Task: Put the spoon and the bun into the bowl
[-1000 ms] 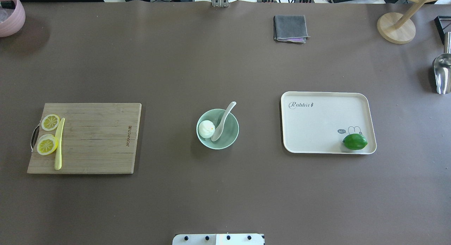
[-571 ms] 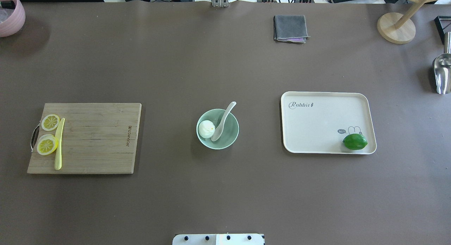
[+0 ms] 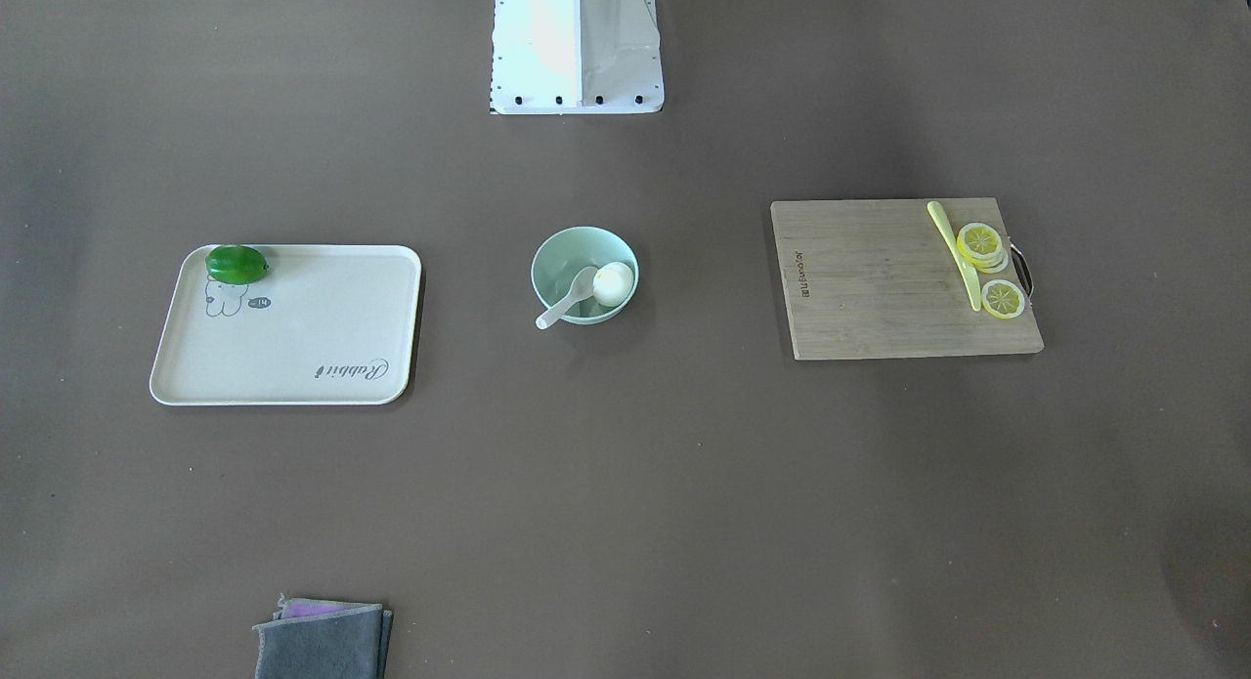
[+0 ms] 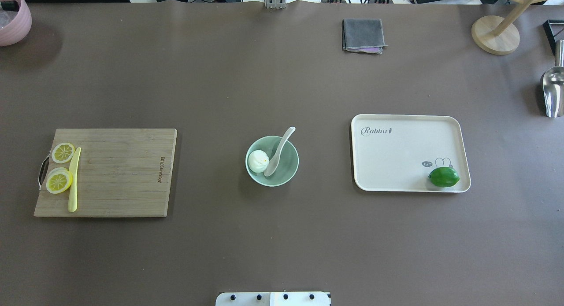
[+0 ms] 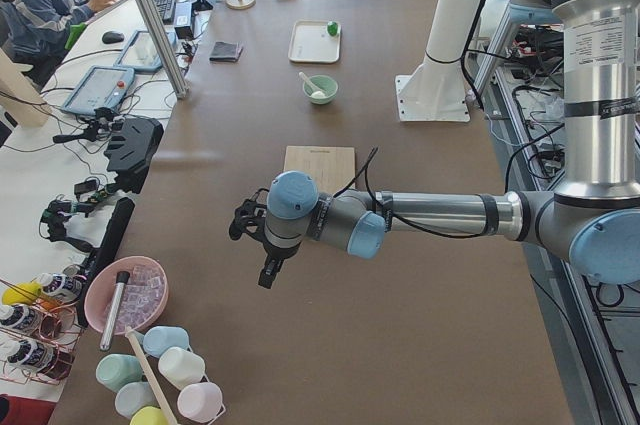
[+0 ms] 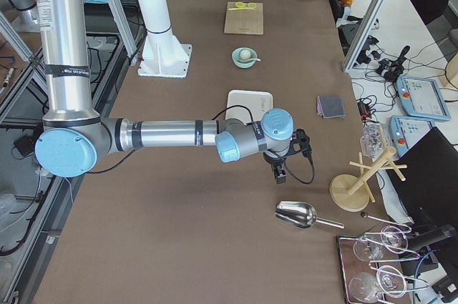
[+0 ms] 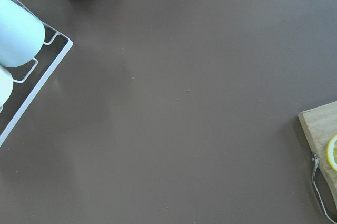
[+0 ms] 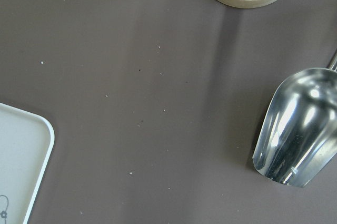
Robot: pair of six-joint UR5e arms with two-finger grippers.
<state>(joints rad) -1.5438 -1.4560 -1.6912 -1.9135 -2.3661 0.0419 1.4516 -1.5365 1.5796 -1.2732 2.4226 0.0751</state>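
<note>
Mint-green and round, the bowl (image 4: 287, 171) was set at the table's middle, between a wooden cutting board (image 4: 123, 174) and a cream tray (image 4: 396, 156). Inside it the spoon (image 4: 278, 152) was laid with its scoop down in the bowl's hollow. Its long axis was slanted, and the handle was leaned over the far rim, pointed away from the robot and slightly to its right. The bun (image 4: 258, 160) was seated just beside the scoop, on the robot's left. The left gripper (image 5: 265, 273) and right gripper (image 6: 279, 174) were held over opposite table ends, well apart from the bowl. Whether either was spread or closed could not be told.
</note>
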